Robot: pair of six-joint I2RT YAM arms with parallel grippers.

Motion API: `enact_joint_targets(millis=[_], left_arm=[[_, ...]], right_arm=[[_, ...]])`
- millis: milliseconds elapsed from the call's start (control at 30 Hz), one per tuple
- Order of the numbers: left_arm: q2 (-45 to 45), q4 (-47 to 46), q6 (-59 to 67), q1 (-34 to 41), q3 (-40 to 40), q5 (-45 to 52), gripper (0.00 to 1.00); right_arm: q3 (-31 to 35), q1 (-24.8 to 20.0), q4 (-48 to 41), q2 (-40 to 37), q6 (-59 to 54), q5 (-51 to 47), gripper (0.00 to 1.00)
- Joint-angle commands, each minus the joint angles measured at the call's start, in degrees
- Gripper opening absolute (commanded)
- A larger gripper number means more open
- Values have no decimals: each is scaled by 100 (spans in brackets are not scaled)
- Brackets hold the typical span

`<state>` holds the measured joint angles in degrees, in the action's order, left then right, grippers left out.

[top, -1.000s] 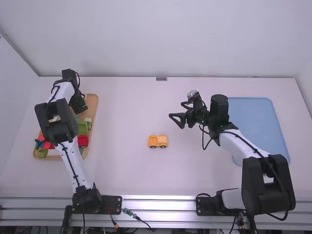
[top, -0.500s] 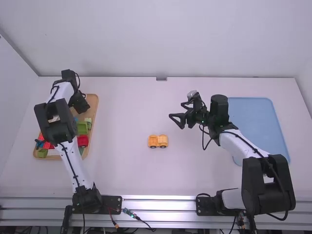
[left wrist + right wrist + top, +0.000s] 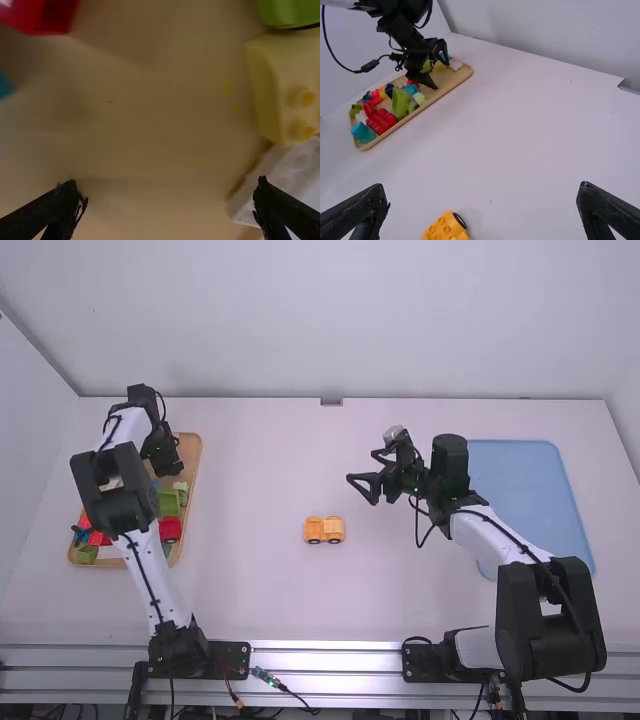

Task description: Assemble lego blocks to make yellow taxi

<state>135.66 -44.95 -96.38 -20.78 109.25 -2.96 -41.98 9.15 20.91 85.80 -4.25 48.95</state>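
Yellow wheeled base [image 3: 323,530] is sitting mid-table [image 3: 260,600], between my two arms, so imo I'm at the fetch-the-next-brick step. My left gripper [image 3: 167,185] is over the wooden tray [image 3: 193,454], fingers spread with nothing between them. Best candidate looks like the pale yellow block [image 3: 280,90], touching or nearly touching a white block [image 3: 285,185]. Next move: line up over the yellow one, go down and pinch without snagging its neighbour. Right gripper [image 3: 482,186] is spread and empty, hanging over the table.
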Motion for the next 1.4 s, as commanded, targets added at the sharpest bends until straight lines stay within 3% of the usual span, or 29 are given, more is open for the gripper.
enact_joint_targets(millis=[0, 300, 433, 667, 800, 967, 1367], left_arm=[[138, -321, 623, 52, 313, 61, 92], [138, -1375, 2302, 374, 1628, 236, 89], [138, -1464, 3285, 503, 2020, 208, 99], [138, -981, 4389, 452, 2463, 1255, 99], [138, -787, 4089, 442, 2625, 1510, 99], [138, -378, 3825, 424, 2649, 1322, 99], [138, 411, 3816, 494, 2647, -466, 99]], right_arm=[[-7, -11, 24, -68, -26, 76, 100], [-7, -11, 24, -68, -26, 74, 100], [-7, -11, 74, -68, -26, 74, 100], [-7, -20, 131, -68, -31, 74, 100], [-7, -28, 131, -68, -28, 74, 100], [-7, -26, 111, -68, -31, 72, 100], [-7, -24, 133, -68, -179, 55, 100]])
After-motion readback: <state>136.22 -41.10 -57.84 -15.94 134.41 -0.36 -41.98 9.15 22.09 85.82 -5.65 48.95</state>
